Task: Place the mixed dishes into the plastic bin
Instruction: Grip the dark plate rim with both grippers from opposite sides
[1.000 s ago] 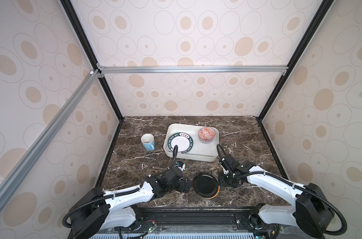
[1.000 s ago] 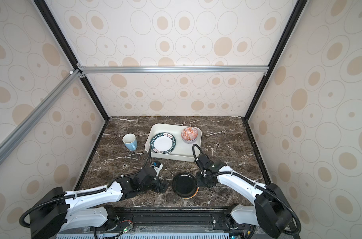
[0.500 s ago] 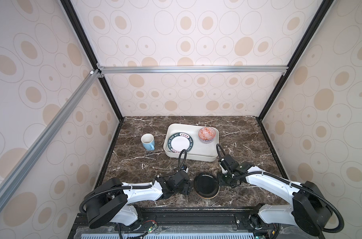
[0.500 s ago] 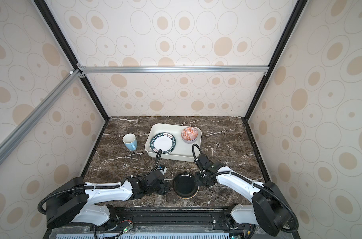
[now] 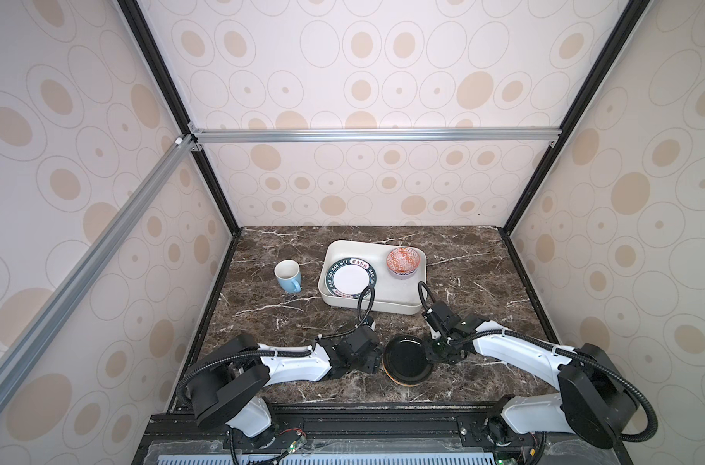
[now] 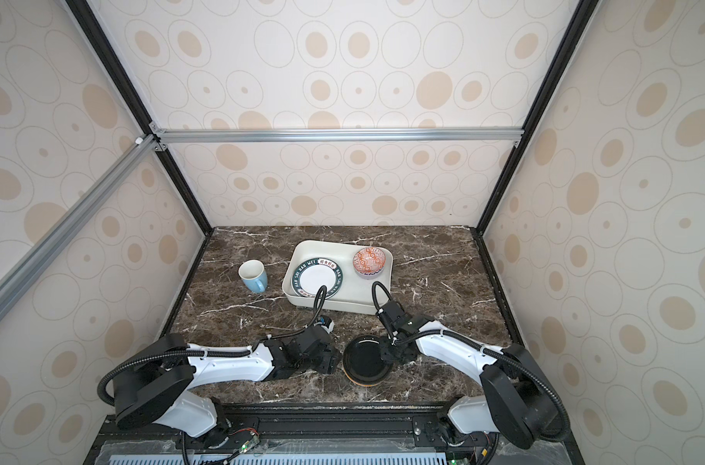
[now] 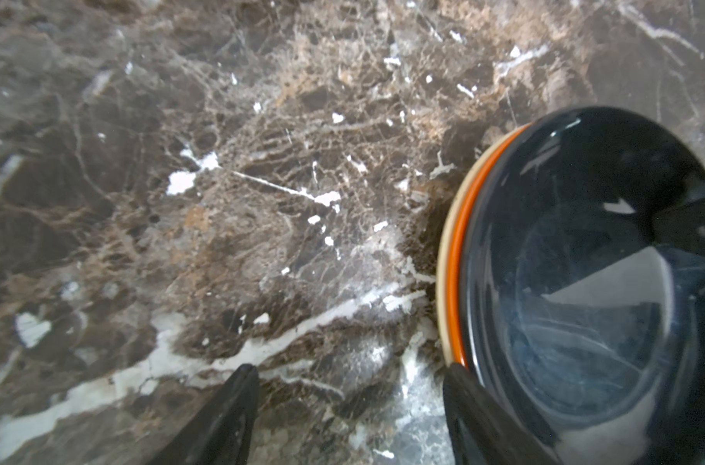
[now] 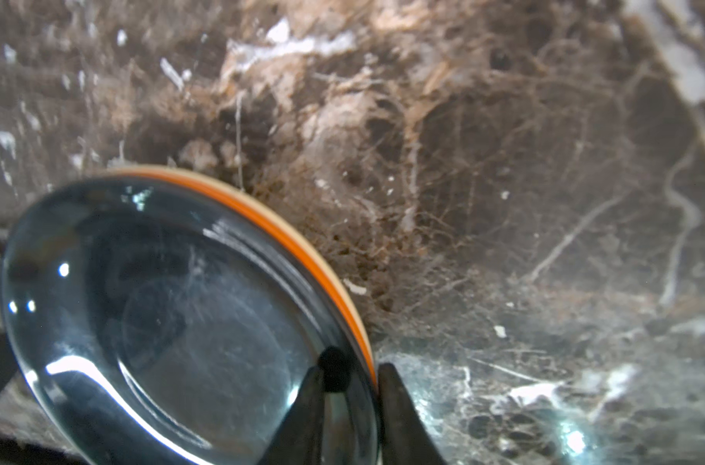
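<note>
Seen from above with 12 o'clock at the back wall, the bin (image 5: pixel 395 296) sat on the table (image 5: pixel 262 322) just behind its middle. Inside the bin, a printed-rim plate (image 5: pixel 351 277) lay at the 9 o'clock end and a bowl (image 5: pixel 402 261) stood upright in the 1 o'clock corner. A mug (image 5: pixel 288 275) stood upright on the table at the bin's 9 o'clock, near it but apart.

At the bin's 6 o'clock, near the table's front edge, lay a stack of three plates. A black plate (image 5: pixel 405 358) was on top, with an orange plate (image 7: pixel 454 257) under it and a cream plate (image 7: pixel 442 257) lowest. Only the rims of those two showed.

The left gripper (image 7: pixel 349 376) was low at the stack's 9 o'clock, its jaws apart with bare table between them. One finger (image 7: pixel 463 402) was at the stack's rim; whether it touched could not be told.

The right gripper (image 8: pixel 353 386) was at the stack's 3 o'clock, its jaws closing around the black plate's rim but not yet pinched on it. One finger (image 8: pixel 310 410) was on the plate's upper face and the other was outside the rim. Whether the lower plates were also between the jaws could not be told.
</note>
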`<state>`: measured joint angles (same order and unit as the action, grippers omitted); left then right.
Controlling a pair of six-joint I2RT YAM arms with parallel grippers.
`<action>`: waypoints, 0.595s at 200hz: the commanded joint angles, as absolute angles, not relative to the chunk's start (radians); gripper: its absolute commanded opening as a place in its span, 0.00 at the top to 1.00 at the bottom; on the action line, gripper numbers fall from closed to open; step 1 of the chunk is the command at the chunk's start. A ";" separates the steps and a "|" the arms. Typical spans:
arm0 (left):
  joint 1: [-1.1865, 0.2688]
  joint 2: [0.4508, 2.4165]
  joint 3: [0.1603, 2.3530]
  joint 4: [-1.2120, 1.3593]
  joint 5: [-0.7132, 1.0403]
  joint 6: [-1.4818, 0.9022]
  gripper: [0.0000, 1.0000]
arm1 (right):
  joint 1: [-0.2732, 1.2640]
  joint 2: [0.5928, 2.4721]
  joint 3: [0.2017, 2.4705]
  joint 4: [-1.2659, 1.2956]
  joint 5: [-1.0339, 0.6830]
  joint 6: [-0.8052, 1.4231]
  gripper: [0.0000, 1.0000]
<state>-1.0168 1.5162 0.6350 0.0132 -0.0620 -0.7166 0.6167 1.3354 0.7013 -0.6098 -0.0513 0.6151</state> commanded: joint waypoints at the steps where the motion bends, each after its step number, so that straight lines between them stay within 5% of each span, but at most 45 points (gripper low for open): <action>1: -1.026 1.528 0.674 0.017 -0.057 -0.699 0.27 | 0.618 1.320 0.719 -0.654 -0.021 0.609 0.90; 38: -1.026 1.525 0.693 0.003 -0.067 -0.689 0.27 | 0.618 1.296 0.772 -0.722 0.009 0.594 1.00; 119: -1.017 1.449 0.671 -0.018 -0.111 -0.678 0.25 | 0.614 1.216 0.864 -0.789 -0.008 0.596 1.00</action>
<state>-1.0168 1.5017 0.6640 0.0044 -0.0750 -0.6930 0.6140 1.2354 0.8368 -0.7422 -0.0216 0.5934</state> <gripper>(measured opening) 0.747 0.069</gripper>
